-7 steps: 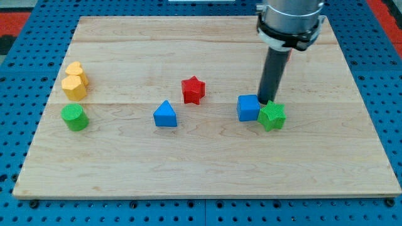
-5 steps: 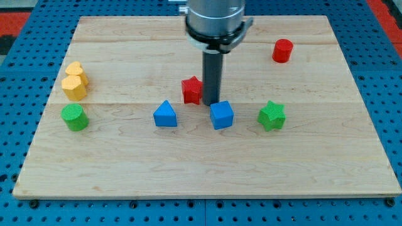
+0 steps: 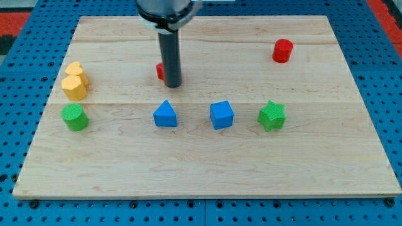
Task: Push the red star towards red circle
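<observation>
The red star [image 3: 161, 71] sits left of the board's middle, mostly hidden behind my rod; only its left edge shows. My tip [image 3: 173, 85] rests on the board just right of and below the star, touching or nearly touching it. The red circle [image 3: 282, 51] stands near the view's top right, far to the right of the star.
A blue triangle [image 3: 165, 114], a blue cube [image 3: 222, 115] and a green star [image 3: 272, 116] form a row below the tip. A yellow heart [image 3: 76, 69] and yellow hexagon [image 3: 74, 87] sit at the left, with a green circle [image 3: 75, 117] below them.
My tip moved from the right side to the left across the board. The blue cube was pushed left, away from the green star. The red star moved up and to the left.
</observation>
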You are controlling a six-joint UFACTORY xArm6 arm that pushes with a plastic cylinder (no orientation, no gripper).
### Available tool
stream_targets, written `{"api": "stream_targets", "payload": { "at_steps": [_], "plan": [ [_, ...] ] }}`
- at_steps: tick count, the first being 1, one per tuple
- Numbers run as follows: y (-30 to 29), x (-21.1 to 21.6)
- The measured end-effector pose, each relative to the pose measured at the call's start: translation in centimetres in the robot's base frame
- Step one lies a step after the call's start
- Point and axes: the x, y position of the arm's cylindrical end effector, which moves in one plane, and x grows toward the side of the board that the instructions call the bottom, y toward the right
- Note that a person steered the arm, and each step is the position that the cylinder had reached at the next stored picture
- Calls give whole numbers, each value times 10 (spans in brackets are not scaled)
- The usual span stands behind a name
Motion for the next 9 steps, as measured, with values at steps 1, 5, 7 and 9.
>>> {"api": "stream_targets", "payload": {
  "at_steps": [1,5,7,9],
  "plan": [
    [-1,-28],
    [36,-47],
    [-7,-37],
    [81,-77]
  ]
}}
